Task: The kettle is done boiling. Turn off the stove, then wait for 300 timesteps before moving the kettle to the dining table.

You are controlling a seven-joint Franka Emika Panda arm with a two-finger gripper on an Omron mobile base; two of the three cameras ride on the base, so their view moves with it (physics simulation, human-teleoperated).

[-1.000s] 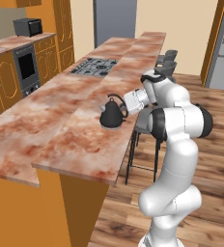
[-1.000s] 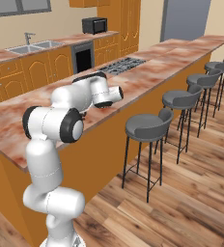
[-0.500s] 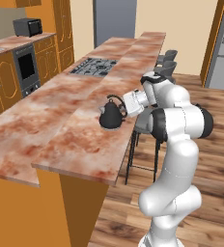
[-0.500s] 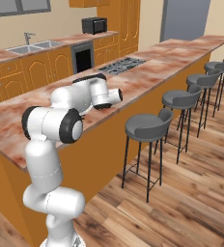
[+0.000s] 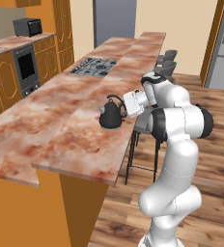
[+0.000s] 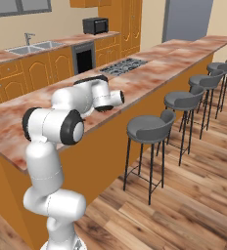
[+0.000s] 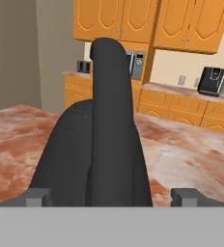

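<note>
black kettle stands upright on the raised reddish dining table, near its stool-side edge, well apart from the stove on the lower worktop. gripper sits level behind the kettle, fingers spread wide to either side of the arched handle, gripping nothing; looks like a release after set-down. open slab lies left of the kettle; backing out toward the stools seems unobstructed.

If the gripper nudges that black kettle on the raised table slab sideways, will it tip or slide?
The kettle looks squat and broad-based, so it would probably slide rather than tip. Its thin arched handle seems rigid. The dining table looks smooth, likely offering little friction.
</note>
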